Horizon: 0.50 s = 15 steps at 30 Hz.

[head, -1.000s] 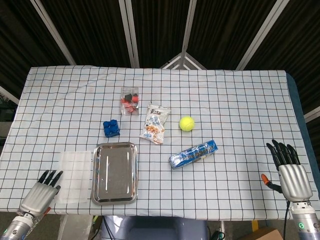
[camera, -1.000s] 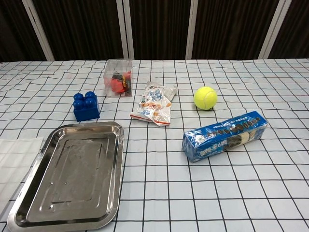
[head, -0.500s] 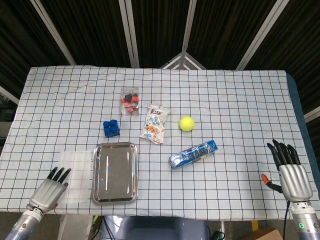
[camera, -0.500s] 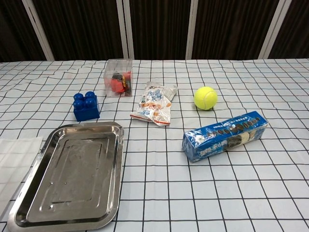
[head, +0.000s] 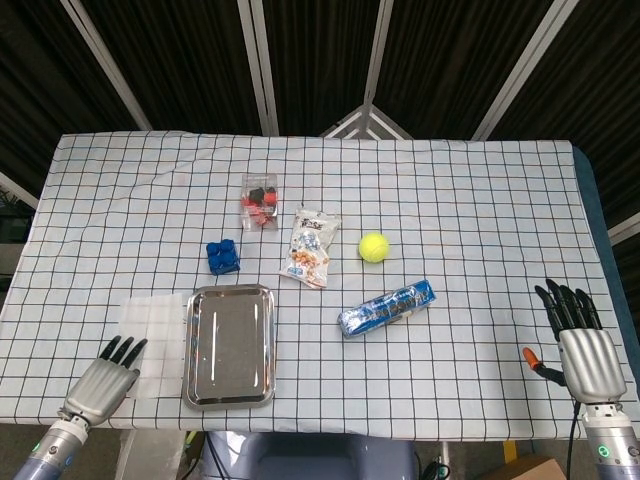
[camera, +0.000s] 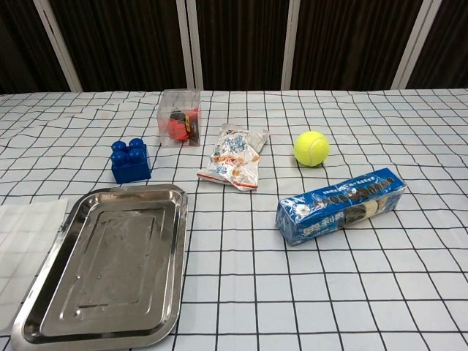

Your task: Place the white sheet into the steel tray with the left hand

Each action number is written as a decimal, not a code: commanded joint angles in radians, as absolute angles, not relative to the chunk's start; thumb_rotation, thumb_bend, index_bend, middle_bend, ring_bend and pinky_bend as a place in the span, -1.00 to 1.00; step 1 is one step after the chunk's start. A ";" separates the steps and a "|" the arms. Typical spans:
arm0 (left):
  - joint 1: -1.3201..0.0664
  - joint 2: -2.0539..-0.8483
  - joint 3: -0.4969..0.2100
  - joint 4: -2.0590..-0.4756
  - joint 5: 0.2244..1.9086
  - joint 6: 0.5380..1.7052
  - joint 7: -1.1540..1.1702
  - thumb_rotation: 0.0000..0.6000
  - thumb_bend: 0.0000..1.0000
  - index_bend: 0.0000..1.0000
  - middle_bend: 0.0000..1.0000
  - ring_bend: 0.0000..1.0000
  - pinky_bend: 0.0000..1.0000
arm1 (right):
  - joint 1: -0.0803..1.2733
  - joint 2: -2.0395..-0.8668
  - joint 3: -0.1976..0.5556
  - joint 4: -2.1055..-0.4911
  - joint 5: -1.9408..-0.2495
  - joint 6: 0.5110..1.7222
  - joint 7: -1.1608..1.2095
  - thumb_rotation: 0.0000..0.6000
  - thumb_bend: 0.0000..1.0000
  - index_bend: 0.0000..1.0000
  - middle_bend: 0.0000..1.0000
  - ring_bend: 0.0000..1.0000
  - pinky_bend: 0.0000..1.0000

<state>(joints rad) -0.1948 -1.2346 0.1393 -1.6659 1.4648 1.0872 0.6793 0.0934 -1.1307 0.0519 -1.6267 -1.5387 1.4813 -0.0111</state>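
Observation:
The white sheet lies flat on the checked cloth, just left of the steel tray, its edge close along the tray's left rim. In the chest view the sheet sits at the far left and the tray holds nothing. My left hand is at the table's near left edge, fingers stretched out and apart, fingertips over the middle of the sheet's left edge; whether they touch it I cannot tell. My right hand rests open at the near right edge, holding nothing. Neither hand shows in the chest view.
Beyond the tray stand a blue block, a clear box of red pieces and a snack bag. A tennis ball and a blue biscuit pack lie to the tray's right.
My left hand has slid rightwards along the near edge, up to the sheet's left edge. The sheet has shifted slightly away from me. The right hand has stayed put.

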 commanded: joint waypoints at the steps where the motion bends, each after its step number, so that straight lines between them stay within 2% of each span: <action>1: -0.196 -1.232 0.142 -1.667 1.470 1.094 0.669 1.00 -0.04 0.14 -1.00 -1.00 -1.00 | 0.093 -1.130 0.052 -1.627 -1.538 1.481 -0.010 1.00 -0.37 -1.00 -1.00 -1.00 -1.00; 7: -0.197 -1.192 0.135 -1.709 1.493 1.137 0.651 1.00 -0.04 0.16 -1.00 -1.00 -1.00 | 0.093 -1.129 0.052 -1.628 -1.538 1.481 -0.008 1.00 -0.37 -1.00 -1.00 -1.00 -1.00; 15: -0.216 -1.075 0.068 -1.887 1.574 1.262 0.608 1.00 -0.04 0.16 -1.00 -1.00 -1.00 | 0.095 -1.131 0.052 -1.628 -1.537 1.476 -0.013 1.00 -0.37 -1.00 -1.00 -1.00 -1.00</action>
